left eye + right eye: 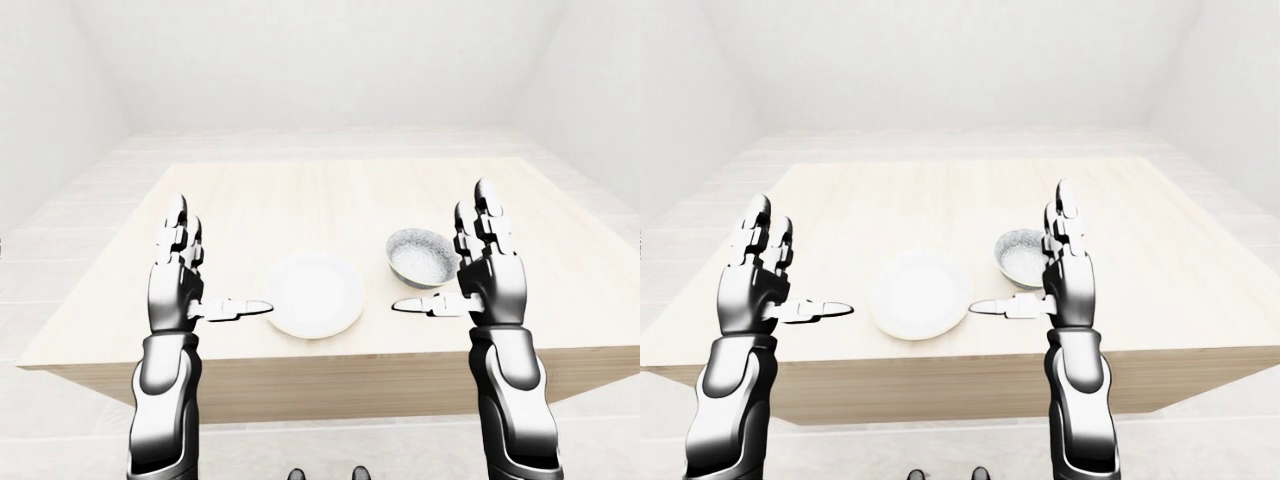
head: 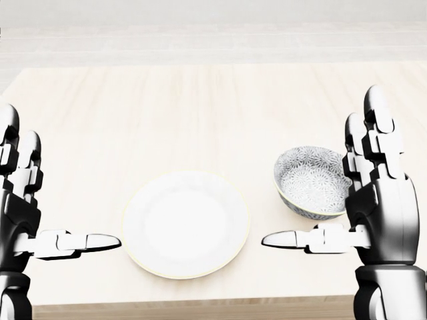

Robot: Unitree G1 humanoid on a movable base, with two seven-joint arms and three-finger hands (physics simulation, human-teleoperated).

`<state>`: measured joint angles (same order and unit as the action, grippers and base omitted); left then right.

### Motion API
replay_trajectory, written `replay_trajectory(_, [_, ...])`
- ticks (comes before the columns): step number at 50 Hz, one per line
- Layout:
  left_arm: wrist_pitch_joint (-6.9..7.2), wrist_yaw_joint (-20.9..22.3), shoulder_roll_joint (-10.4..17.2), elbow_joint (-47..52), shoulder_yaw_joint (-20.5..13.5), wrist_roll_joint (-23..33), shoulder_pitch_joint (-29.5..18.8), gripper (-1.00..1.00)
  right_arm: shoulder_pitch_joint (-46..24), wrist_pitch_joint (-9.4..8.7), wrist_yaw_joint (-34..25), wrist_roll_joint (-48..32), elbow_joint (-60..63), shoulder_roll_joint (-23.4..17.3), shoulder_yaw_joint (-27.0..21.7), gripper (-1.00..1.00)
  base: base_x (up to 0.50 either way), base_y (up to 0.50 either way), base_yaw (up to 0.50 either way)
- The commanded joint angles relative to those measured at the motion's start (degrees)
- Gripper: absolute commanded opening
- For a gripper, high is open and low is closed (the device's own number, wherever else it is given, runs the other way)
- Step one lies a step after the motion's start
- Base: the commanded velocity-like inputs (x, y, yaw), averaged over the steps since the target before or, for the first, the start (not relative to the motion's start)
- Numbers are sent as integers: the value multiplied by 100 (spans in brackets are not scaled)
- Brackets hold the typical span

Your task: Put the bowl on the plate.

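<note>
Hovering near the table's (image 2: 200, 100) lower edge in the head view, the left hand (image 2: 23, 200) and right hand (image 2: 373, 200) are both spread wide, holding nothing. Just beyond sits the white plate (image 2: 185, 223), and to its right, apart from it, the patterned bowl (image 2: 310, 181) (likely ceramic: stiff, slick, breakable). Gripping across its rim looks safest.

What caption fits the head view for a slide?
Both open hands hover over the wooden table; patterned grey ceramic bowl sits right of the empty round white plate.
</note>
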<state>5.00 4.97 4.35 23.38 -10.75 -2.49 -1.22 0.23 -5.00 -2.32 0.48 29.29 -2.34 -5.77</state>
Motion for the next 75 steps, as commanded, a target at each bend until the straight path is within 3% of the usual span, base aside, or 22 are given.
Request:
replay_trajectory(1, [0, 34, 38, -72, -36, 18, -6, 100, 36, 0, -57, -2, 86, 21, -5, 100, 0, 7, 0])
replay_trajectory(40, [0, 135, 37, -23, -88, -17, 69, 100, -40, 0, -38, -57, -17, -129, -327, 100, 3, 12, 0])
replay_trajectory(44, [0, 136, 70, 4, -121, 26, 68, 100, -302, 0, 597, -1885, -382, -570, -188, 100, 0, 0, 0])
replay_trajectory(52, [0, 163, 106, -32, -213, 32, 9, 100, -1263, 0, 154, -3518, -958, -1244, -340, 100, 0, 0, 0])
replay_trajectory(54, [0, 148, 104, -89, -219, 37, -16, 100, -1478, 0, 316, -4175, -1137, -1393, -328, 100, 0, 0, 0])
replay_trajectory(59, [0, 116, 100, -202, -199, 80, -1, 100, -2018, 0, -262, -5744, -1959, -1793, -129, 100, 0, 0, 0])
replay_trajectory(63, [0, 93, 112, -245, -217, 98, -16, 100, -2187, 0, -824, -6428, -2217, -1999, -161, 100, 0, 0, 0])
replay_trajectory(75, [0, 64, 92, -128, -159, 160, 10, 100, -1722, 0, -1754, -7742, -2144, -1717, -318, 100, 0, 0, 0])
